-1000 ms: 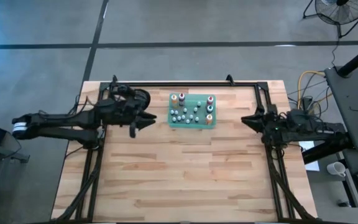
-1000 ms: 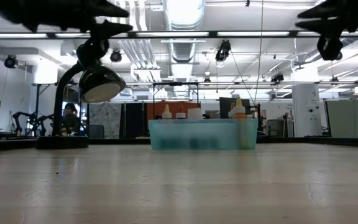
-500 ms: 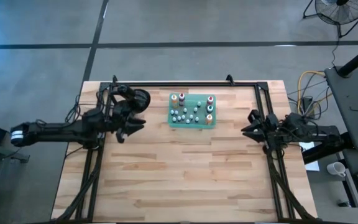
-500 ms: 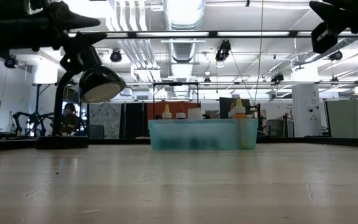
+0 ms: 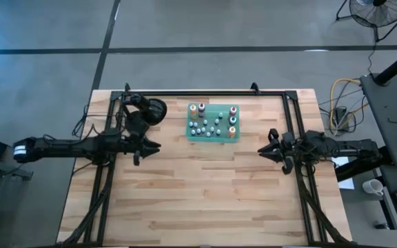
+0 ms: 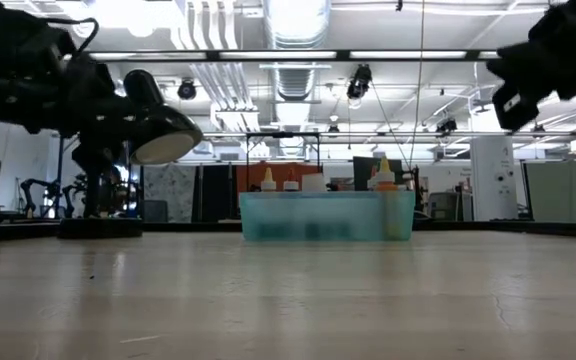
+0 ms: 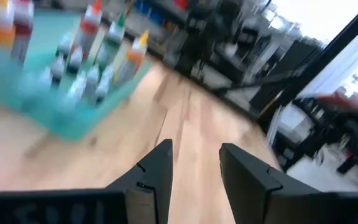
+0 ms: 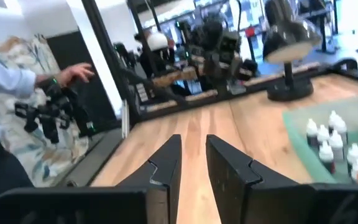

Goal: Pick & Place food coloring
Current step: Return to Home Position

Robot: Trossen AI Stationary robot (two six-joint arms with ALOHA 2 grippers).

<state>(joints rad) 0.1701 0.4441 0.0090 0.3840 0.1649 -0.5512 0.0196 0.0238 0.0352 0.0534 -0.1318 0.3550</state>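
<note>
The food coloring (image 5: 212, 122) is a cluster of tiny bottles standing upright in a flat translucent green tray (image 5: 214, 138) at the table's far middle. The bottle tops (image 6: 378, 170) rise above the tray wall (image 6: 323, 215) in the low view. My left gripper (image 5: 156, 146) hovers left of the tray, pointing level toward the right, open and empty (image 7: 194, 149). My right gripper (image 5: 262, 149) hovers right of the tray and a little nearer, pointing level toward the left. Its fingers (image 8: 193, 140) stand almost together with nothing between them.
A black desk lamp (image 5: 154, 110) stands at the far left of the table, just behind my left arm. A black frame rail (image 5: 205, 93) runs along the table's far edge. The wooden table (image 5: 205, 193) lies bare toward the near side. A person (image 8: 5, 106) stands beyond the table's near edge.
Both arms have sunk. My left gripper has drawn back toward the table's left and near edges, away from the tray. My right gripper has come down toward the near edge and rolled about its own axis. The bottles and tray have stayed put.
</note>
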